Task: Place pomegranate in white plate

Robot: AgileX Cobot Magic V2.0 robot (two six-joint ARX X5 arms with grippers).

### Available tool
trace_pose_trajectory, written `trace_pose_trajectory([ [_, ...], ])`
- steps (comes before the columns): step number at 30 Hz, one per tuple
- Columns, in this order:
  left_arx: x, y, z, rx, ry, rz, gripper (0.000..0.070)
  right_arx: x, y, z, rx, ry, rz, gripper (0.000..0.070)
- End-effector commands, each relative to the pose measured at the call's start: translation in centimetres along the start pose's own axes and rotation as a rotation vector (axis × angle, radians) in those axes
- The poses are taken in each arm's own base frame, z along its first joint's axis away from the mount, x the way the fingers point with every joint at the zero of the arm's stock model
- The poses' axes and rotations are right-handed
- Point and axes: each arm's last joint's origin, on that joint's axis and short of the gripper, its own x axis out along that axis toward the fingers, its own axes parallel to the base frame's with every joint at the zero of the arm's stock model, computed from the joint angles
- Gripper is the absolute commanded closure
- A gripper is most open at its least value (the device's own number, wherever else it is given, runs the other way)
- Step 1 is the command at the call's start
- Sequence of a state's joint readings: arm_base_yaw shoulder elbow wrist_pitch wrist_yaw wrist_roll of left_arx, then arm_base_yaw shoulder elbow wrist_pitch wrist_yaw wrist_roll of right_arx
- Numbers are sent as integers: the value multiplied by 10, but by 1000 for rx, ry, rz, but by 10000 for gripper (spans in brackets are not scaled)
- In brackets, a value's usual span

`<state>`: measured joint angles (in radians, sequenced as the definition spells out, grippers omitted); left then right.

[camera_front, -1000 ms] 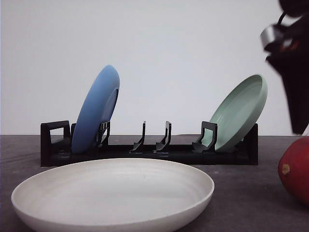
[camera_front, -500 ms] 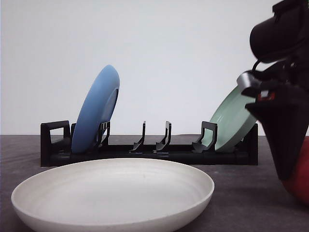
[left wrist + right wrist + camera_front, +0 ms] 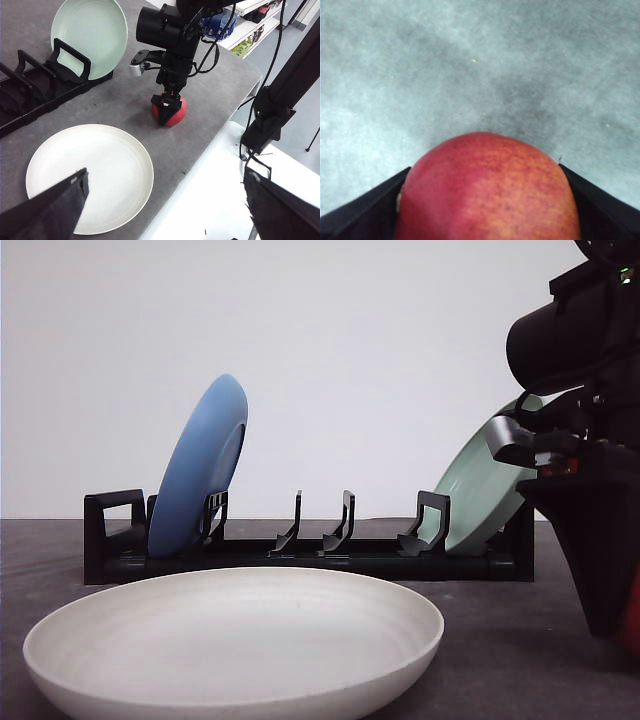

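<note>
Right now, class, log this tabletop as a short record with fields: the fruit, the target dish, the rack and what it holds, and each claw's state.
fruit: pomegranate, on the grey table, near its edge
target: white plate, flat, nothing in it
rack: black dish rack behind it, holding blue plate and pale green plate on edge
right claw: fingers either side of the pomegranate; grip unclear
left claw: open, above the plate's near side

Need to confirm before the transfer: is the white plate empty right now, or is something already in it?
Empty. The white plate shows a bare surface; the pomegranate sits on the table beside it, between the right gripper fingers.
</note>
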<state>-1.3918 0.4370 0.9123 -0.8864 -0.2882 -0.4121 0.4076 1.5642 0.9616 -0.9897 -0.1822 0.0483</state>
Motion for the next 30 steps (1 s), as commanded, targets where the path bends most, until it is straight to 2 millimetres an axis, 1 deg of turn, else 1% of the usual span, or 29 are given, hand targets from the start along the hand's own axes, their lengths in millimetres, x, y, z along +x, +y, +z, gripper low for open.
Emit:
trace_pose_trajectory([
  [1,-3,-2,4,-9,-19,-19,108,-9,6,9,-24,-33,2,233],
  [3,-3,-2,4,-10,-20,-16,108,-20,13,15,-41,-59,4,233],
  [6,-3,-1,5,-10,-25,-6,108,-39,31,25,-88,-114,11,232],
  [10,-3,0,5,-11,-42,30,108,-61,67,38,-172,-184,32,232],
  [12,-3,0,5,-11,-44,34,108,-67,88,45,-221,-202,45,232],
  [14,-3,0,5,-11,-44,34,108,-67,110,52,-267,-207,55,232],
  [17,-3,0,5,-11,-44,35,108,-59,141,62,-338,-193,68,232],
  [19,-3,0,5,-11,-50,48,108,-49,161,67,-382,-175,70,232],
  [21,-3,1,6,-12,-57,66,108,-37,177,70,-416,-151,68,231],
  [25,-3,1,6,-12,-63,80,108,-11,196,71,-458,-91,60,231],
  [30,-3,1,6,-14,-63,80,108,14,205,71,-477,-32,41,231],
])
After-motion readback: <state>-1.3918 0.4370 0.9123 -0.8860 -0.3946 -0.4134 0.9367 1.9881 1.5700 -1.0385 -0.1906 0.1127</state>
